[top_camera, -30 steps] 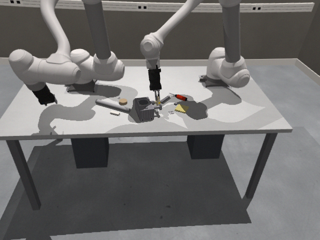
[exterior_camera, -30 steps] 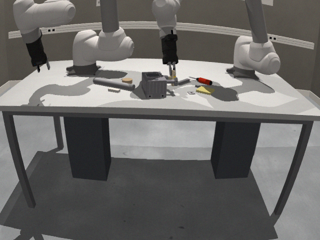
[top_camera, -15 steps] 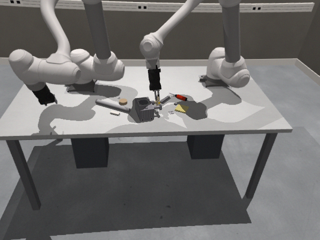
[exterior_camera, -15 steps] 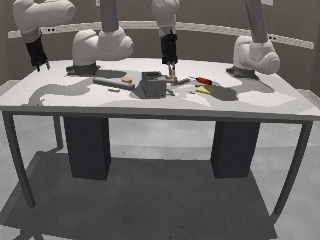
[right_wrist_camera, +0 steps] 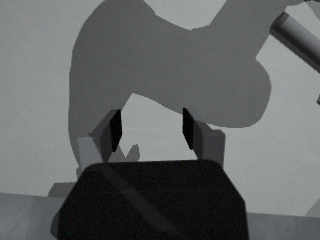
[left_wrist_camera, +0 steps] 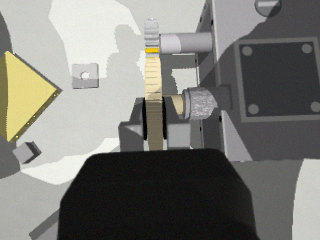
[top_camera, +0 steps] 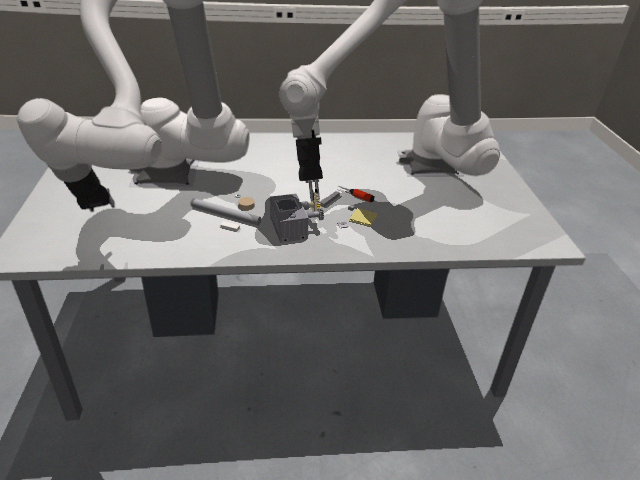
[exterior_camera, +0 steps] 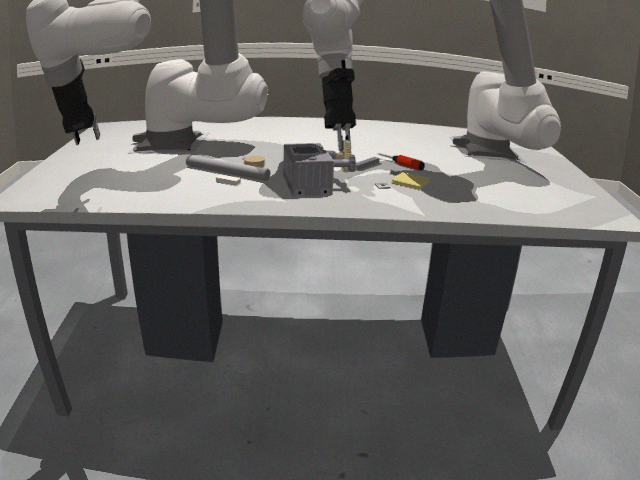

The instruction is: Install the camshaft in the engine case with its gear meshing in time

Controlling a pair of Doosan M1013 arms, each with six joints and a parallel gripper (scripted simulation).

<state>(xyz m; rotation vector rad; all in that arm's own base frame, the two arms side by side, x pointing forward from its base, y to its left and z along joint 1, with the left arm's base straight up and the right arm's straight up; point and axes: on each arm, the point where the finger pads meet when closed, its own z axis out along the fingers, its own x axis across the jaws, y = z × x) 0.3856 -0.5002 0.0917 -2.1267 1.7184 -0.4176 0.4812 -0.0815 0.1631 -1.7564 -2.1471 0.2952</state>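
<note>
From where I stand, the job looks well past its middle. The engine case (top_camera: 291,222) (exterior_camera: 311,175) (left_wrist_camera: 280,137) stands upright on the table, and the left gripper (top_camera: 314,195) (exterior_camera: 344,144) (left_wrist_camera: 154,110) has the camshaft's big gear (top_camera: 316,200) (exterior_camera: 347,148) (left_wrist_camera: 153,80) pinched between its fingers — a firm grasp, the disc on edge and facing the front of the case. Between gear and case I can see a short tan length of the shaft (left_wrist_camera: 174,103), running into the round bearing (left_wrist_camera: 201,103) (top_camera: 305,204). So the shaft appears to have entered; how deep it sits inside I cannot tell.

The small crank gear (left_wrist_camera: 151,37) (top_camera: 321,213) (exterior_camera: 352,163) is now in line with the big gear's rim, and its yellow-marked tooth (left_wrist_camera: 152,50) sits right where the two meet. That looks promising for the timing, though whether the tooth lies in a marked gap is too small to make out.

What remains, I judge, is to confirm the mesh, press home any shaft left showing, then let go gently so the loose case isn't tipped or shoved.

The right gripper (top_camera: 102,207) (exterior_camera: 86,138) (right_wrist_camera: 152,121) hangs well apart from all this, fingers wide and nothing between them — it plays no part here.
</note>
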